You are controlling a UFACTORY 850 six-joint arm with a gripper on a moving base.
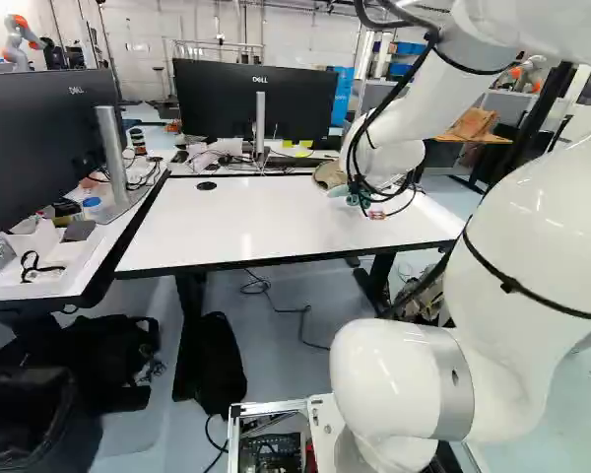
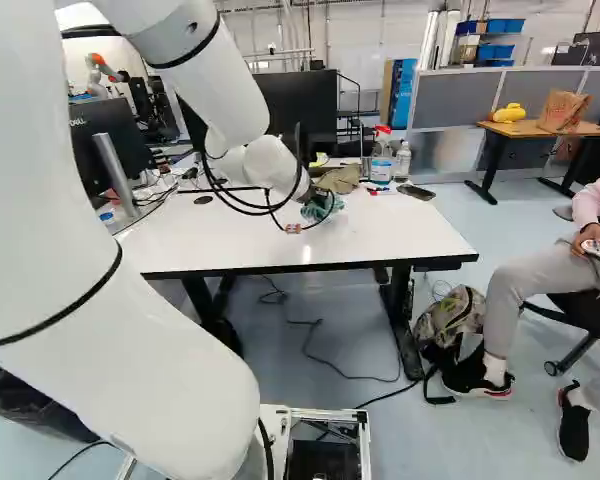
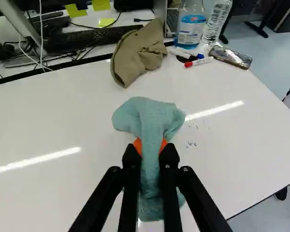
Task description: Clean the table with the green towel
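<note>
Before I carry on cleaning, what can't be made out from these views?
- Wrist view: the tabletop under the green towel, hidden by the towel.
- Wrist view: what the dark marks are; too small.
- Wrist view: the tabletop's left end, cut off by the edge.
- Left base view: most of the gripper, behind arm and cables.

Green towel pinched and bunched over a white table.
The towel is pale blue-green and soft, squeezed narrow at its middle, with rumpled folds spreading at either end; the dark-edged tabletop is glossy, with small dark marks near the cloth.
</note>
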